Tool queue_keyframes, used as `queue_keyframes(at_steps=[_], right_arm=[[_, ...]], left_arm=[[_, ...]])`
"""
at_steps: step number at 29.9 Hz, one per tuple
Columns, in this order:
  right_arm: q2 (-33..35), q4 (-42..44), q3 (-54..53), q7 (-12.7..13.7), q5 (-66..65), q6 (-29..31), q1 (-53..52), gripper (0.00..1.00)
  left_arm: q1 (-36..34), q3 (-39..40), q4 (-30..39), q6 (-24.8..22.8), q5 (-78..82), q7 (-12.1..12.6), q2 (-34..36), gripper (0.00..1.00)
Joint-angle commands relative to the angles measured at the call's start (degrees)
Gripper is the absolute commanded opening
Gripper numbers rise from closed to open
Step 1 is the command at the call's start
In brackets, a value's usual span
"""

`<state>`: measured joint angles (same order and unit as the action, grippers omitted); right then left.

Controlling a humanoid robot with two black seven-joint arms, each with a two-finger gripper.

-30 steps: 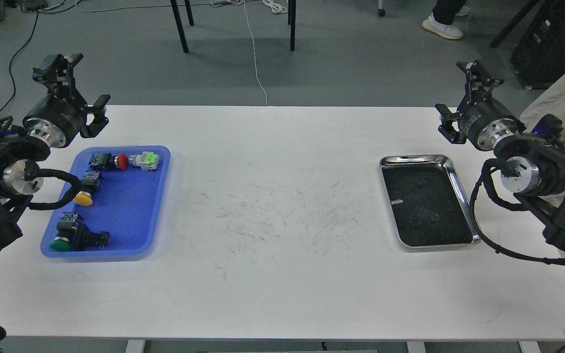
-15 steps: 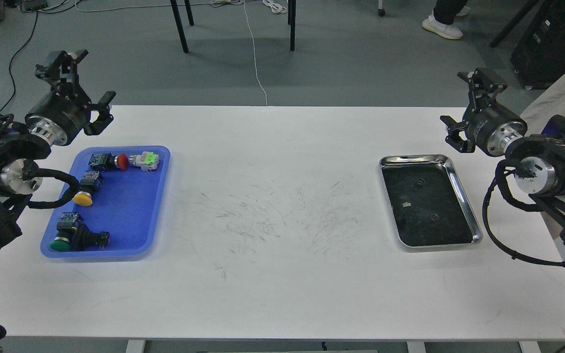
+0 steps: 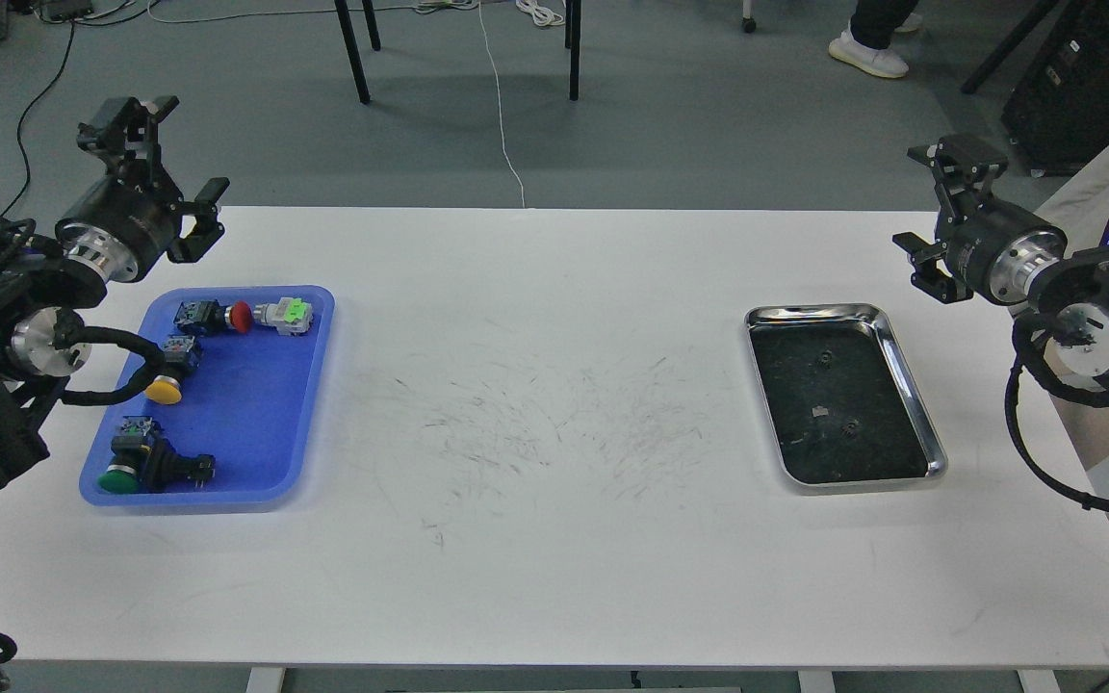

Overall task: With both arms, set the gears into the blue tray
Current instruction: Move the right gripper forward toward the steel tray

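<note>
Two tiny black gears (image 3: 821,359) (image 3: 846,430) lie inside the silver metal tray (image 3: 913,385) at the table's right side. The blue tray (image 3: 256,414) sits at the left. My left gripper (image 3: 169,159) hovers above the table's far left corner, behind the blue tray, open and empty. At the far right edge, behind and to the right of the silver tray, my right gripper (image 3: 941,207) is also raised, open and empty. Neither gripper touches a gear.
The blue tray holds several push-button switches with red (image 3: 240,316), yellow (image 3: 165,389) and green (image 3: 118,477) caps. A small pale reflection shows in the silver tray. Scuffed white tabletop (image 3: 535,423) spans between the trays. Chair legs and cables stand on the floor beyond.
My right arm has swung to the right, away from the silver tray. The left gripper has shifted slightly up and right. The gears and both trays have not moved.
</note>
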<state>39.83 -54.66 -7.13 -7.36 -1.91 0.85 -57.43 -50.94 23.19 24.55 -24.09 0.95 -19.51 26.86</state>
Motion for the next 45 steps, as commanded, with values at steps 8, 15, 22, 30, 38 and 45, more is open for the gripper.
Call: queue_keyframes(at_steps=[8, 15, 22, 30, 38, 45], right_arm=[[1.39, -2.47, 10.79, 0.16, -3.26, -2.79, -7.32, 0.97], [2.18, -7.92, 29.26, 1.99, -7.58, -2.88, -21.65, 0.97], [1.22, -7.48, 37.53, 2.44, -10.73, 4.58, -27.99, 0.99], [1.74, -6.86, 44.92, -1.51, -35.33, 6.79, -31.95, 0.99], [1.48, -4.85, 45.45, -7.31, -41.06, 6.00, -31.16, 0.99], [1.04, -1.94, 45.28, -8.02, -42.38, 4.07, -30.02, 0.96]], left_arm=[[-0.03, 0.19, -0.03, -0.26, -0.34, -0.09, 0.56, 0.99], [-0.12, 0.28, -0.03, -0.17, -0.60, -0.17, 0.47, 0.99], [-0.03, 0.28, -0.03, -0.52, -0.69, -0.88, 0.65, 0.99], [-0.03, 0.89, -0.03, -0.52, -0.78, -0.61, 0.38, 0.99], [-0.03, 0.89, -0.03, -0.17, -0.69, -0.53, 0.03, 0.99], [-0.03, 0.89, -0.03, -0.35, -0.69, -0.53, 0.29, 0.99]])
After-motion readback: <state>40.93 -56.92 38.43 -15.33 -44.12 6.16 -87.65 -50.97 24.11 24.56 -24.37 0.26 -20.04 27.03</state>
